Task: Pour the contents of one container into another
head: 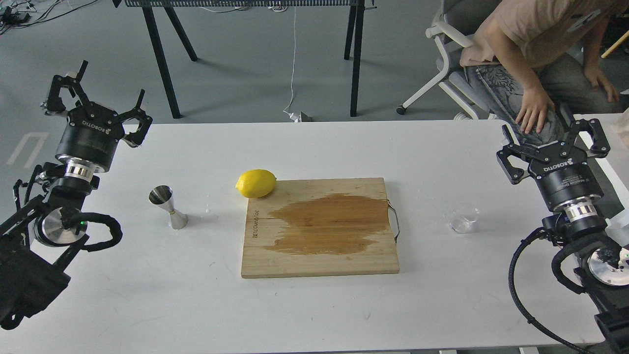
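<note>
A small clear glass cup (464, 218) stands upright on the white table, right of the cutting board. The shiny steel jigger (168, 207) stands upright on the table to the left of the board. My left gripper (100, 91) hovers open at the table's far left corner, well behind and left of the jigger, holding nothing. My right gripper (553, 132) is open too, up at the far right, behind and right of the cup, with nothing between its fingers.
A wooden cutting board (319, 227) with a dark wet stain lies mid-table, a yellow lemon (256, 183) at its far left corner. A seated person's hand (533, 112) rests near the table's far right edge, close to my right gripper. Black table legs stand behind.
</note>
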### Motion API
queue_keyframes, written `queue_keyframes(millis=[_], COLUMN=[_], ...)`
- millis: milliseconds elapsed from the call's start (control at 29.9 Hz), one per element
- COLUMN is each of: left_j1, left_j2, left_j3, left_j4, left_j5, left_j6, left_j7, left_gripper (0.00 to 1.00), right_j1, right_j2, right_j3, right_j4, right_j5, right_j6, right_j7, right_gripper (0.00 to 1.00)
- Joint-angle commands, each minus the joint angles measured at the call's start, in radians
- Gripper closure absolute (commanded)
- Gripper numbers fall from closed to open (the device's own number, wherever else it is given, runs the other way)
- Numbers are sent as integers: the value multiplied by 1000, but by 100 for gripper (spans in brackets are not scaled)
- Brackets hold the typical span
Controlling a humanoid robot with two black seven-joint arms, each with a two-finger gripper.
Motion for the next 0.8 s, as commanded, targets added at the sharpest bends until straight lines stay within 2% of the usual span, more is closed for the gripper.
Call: queue_keyframes(millis=[0,234,401,535,768], left_j1=[0,2,3,-11,-43], left_j2=[0,31,23,32,167], left_j3=[2,-8,-25,-21,-25], left_j4=[0,0,63,67,58], left_j5=[1,-13,-22,4,426], left_j6=[0,0,0,0,0], left_j7=[0,0,0,0,0], left_gripper=[0,0,0,0,3], right_j1=[3,17,15,15,15], right_j2=[16,22,22,24,25], right_j3=[8,16,16,16,15], right_j4=[-2,0,-2,0,-2], right_j5=[0,2,0,0,0], right_j6=[0,0,0,0,0], right_j7=[1,1,1,1,1], right_gripper=[1,1,1,1,1])
